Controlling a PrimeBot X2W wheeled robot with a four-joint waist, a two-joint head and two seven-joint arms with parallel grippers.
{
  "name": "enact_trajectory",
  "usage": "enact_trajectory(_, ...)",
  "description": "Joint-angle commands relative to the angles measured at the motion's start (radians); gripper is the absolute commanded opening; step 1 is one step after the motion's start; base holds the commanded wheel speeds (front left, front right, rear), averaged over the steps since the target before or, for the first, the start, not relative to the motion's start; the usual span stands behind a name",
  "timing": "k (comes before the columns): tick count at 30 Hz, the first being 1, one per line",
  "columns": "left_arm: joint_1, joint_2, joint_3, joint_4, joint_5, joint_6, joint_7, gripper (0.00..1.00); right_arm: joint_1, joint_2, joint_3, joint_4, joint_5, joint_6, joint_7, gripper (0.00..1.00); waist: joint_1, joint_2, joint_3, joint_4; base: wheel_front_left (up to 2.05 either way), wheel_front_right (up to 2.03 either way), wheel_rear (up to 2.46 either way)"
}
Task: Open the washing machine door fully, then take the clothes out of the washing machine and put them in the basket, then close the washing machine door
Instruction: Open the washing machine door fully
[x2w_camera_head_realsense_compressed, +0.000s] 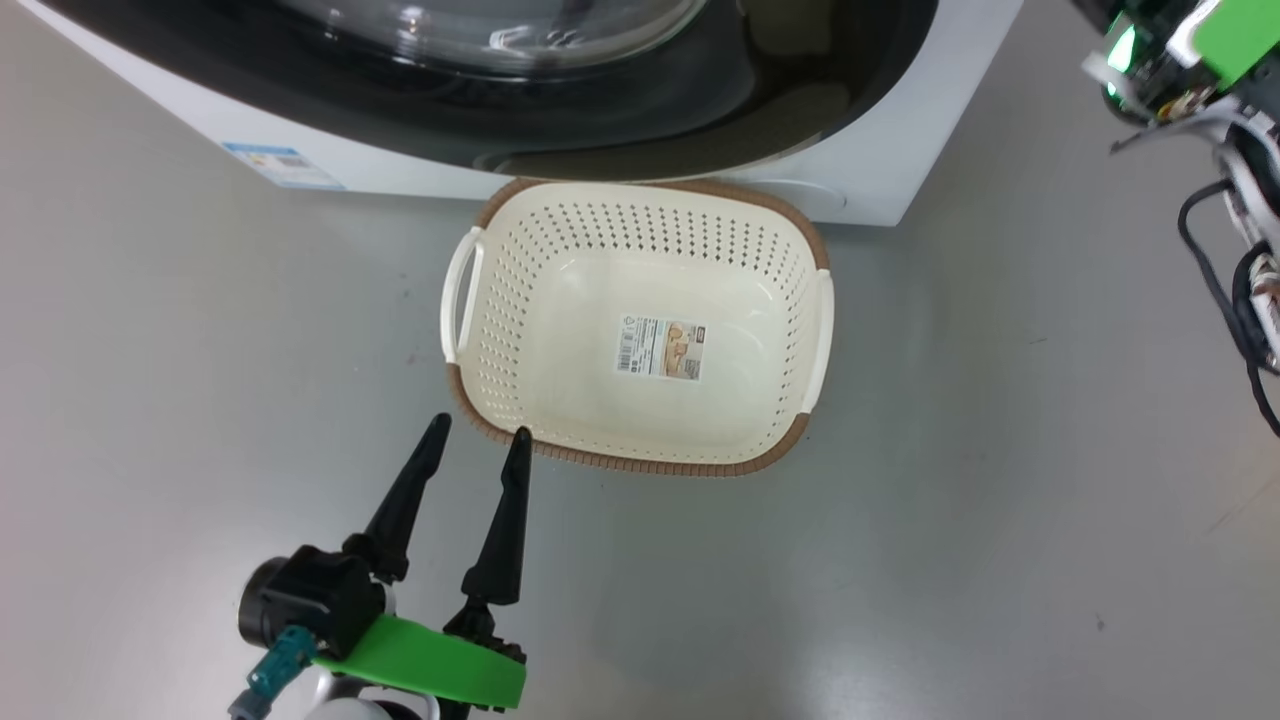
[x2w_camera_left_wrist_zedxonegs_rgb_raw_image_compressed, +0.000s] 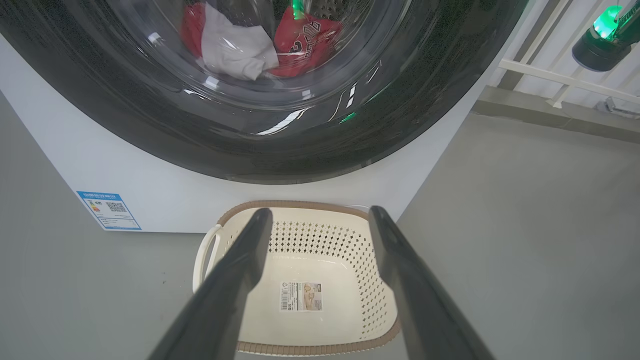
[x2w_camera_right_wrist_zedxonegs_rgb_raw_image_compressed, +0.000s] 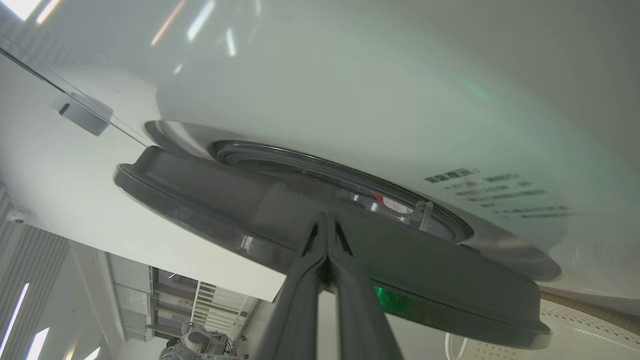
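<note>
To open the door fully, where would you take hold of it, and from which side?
Probably the door's black rim at the latch edge, reached through the gap where it stands off the washer; the bulging glass offers no hold.

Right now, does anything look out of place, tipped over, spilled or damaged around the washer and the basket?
Nothing stands out. The basket sits upright and empty on the floor in front of the washing machine. The clothes lie inside, behind the glass of the washing machine door. I see no spill or damage.
</note>
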Motion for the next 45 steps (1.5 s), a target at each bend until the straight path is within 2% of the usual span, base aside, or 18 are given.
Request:
enact_trajectory(1,-0.012,0.011,0.028,-0.021,-0.013,0.005,-0.012,1.00,-0.025,0.021,-0.012,-0.013,0.010,-0.001,0.017,0.00,0.0000,0.0000,0.018,0.010,0.00,0.00,0.00)
enact_trajectory(13,-0.040,0.011,0.015,-0.023,-0.039,0.010,-0.012,1.00,-0.096,0.062,-0.019,0.052,-0.045,-0.001,0.079,0.00,0.0000,0.0000,0.057,0.030,0.00,0.00,0.00)
enact_trajectory(21,-0.039,0.011,0.015,-0.020,-0.042,0.014,-0.012,1.00,-0.089,0.077,-0.012,0.061,-0.070,-0.001,0.119,0.00,0.0000,0.0000,0.045,0.029,0.00,0.00,0.00)
enact_trajectory(32,-0.022,0.011,0.020,-0.014,-0.027,0.011,-0.012,1.00,-0.007,0.101,0.014,0.062,-0.106,-0.001,0.161,0.00,0.0000,0.0000,-0.018,0.009,0.00,0.00,0.00)
enact_trajectory(45,0.039,0.011,0.039,-0.009,-0.005,0.011,-0.012,1.00,0.148,0.138,0.050,-0.007,-0.122,-0.001,0.209,0.00,0.0000,0.0000,-0.124,-0.016,0.00,0.00,0.00)
